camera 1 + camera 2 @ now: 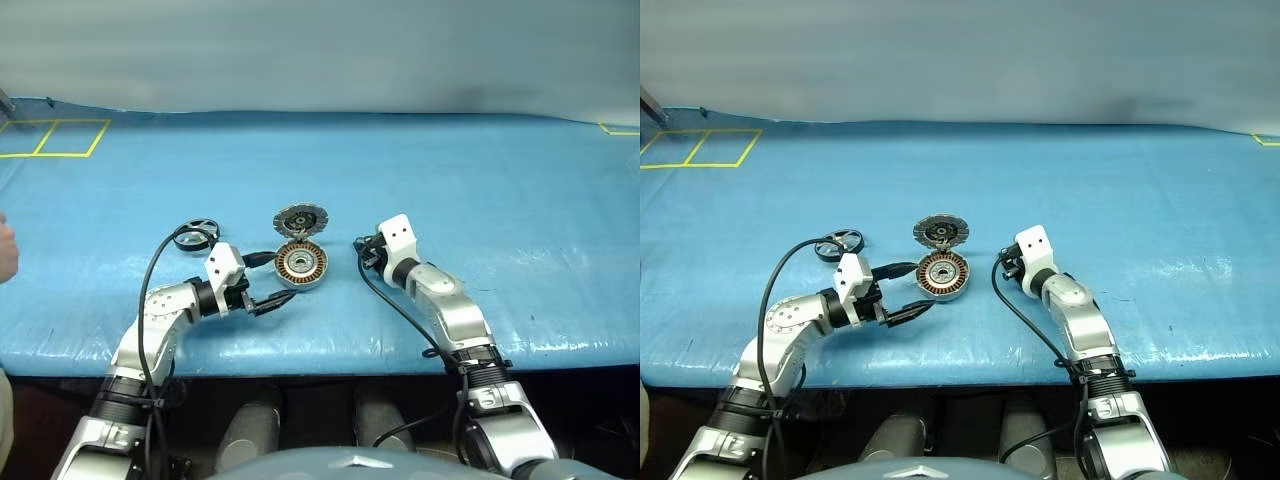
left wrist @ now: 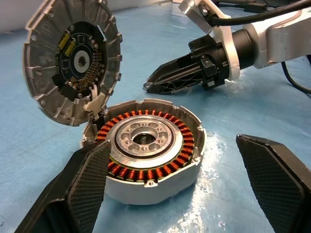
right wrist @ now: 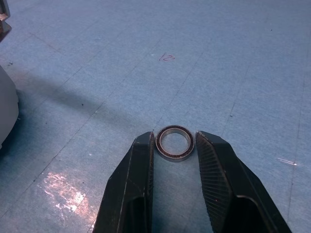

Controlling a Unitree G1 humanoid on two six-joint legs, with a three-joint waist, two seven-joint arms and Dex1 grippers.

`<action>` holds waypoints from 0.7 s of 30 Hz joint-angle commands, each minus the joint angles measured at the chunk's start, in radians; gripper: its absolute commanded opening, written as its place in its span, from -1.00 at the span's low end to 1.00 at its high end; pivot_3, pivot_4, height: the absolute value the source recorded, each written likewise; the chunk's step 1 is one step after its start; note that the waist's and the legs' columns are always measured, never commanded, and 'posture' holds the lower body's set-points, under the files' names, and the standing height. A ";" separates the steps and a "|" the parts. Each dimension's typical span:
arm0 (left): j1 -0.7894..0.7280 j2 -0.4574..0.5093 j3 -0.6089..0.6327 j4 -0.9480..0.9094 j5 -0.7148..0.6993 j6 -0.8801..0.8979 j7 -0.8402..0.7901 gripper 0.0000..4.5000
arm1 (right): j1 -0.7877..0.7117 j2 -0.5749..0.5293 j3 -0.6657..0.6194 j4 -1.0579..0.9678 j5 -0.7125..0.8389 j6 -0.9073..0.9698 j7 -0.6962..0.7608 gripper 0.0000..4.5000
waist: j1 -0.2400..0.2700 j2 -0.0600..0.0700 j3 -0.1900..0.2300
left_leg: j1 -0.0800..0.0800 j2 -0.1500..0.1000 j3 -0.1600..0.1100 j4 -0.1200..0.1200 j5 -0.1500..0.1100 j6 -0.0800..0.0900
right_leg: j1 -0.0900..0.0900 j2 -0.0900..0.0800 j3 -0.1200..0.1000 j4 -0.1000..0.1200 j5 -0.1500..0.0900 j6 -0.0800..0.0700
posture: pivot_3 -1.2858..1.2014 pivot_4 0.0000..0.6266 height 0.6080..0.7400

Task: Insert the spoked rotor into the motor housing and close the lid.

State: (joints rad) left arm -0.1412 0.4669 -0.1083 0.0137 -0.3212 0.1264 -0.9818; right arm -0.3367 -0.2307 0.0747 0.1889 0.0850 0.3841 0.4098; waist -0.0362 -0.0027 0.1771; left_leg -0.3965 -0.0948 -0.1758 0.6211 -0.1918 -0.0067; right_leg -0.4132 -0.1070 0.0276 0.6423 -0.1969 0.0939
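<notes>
The motor housing (image 1: 301, 265) sits near the front middle of the desk (image 1: 480, 180), which has a blue cover. Its ring of copper windings and its central hole are uncovered. The lid (image 1: 300, 219) is still open: it stands tilted up behind the housing, joined to it at the hinge, and its inner face with dark parts can be seen in the left wrist view. The spoked rotor (image 1: 197, 236) lies flat on the desk to the left of the housing, apart from it, just behind the left arm.

The left tool (image 1: 277, 283) is wide open and holds nothing. It is at the front left side of the housing; one finger (image 2: 82, 189) is just beside the wall of the casing, and if it touches cannot be told.

The right tool (image 3: 176, 145) is to the right of the housing, low over the desk. Its two fingers are narrowly apart on both sides of a small metal ring (image 3: 175, 143) that lies on the cover. They are very close to the ring, but a firm grip cannot be confirmed.
</notes>
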 commanded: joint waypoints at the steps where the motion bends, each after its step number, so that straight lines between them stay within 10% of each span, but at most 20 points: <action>1: 0.003 0.018 0.002 -0.041 0.008 -0.005 -0.004 1.00 | 0.023 0.001 0.003 -0.040 0.003 0.018 0.000 -0.54 | 0.000 0.000 0.000 | 0.000 0.000 0.000 0.000 0.000 0.000 | 0.000 0.000 0.000 0.000 0.000 0.000 | 0.03 -0.52 1.00; 21: 0.011 0.055 0.022 -0.018 0.030 -0.041 -0.009 1.00 | 0.073 -0.010 0.161 -0.450 0.049 0.162 0.115 -0.67 | 0.001 0.000 0.000 | -0.001 0.001 0.000 -0.003 -0.001 -0.001 | -0.002 0.000 0.000 -0.002 -0.001 -0.001 | 0.03 -0.52 1.00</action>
State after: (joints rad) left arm -0.1309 0.5142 -0.1059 0.0119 -0.2861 0.1053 -0.9885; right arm -0.2493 -0.2486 0.2225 -0.2173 0.1218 0.5381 0.5181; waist -0.0350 -0.0028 0.1772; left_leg -0.3971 -0.0938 -0.1759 0.6180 -0.1926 -0.0079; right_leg -0.4150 -0.1070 0.0275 0.6403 -0.1979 0.0929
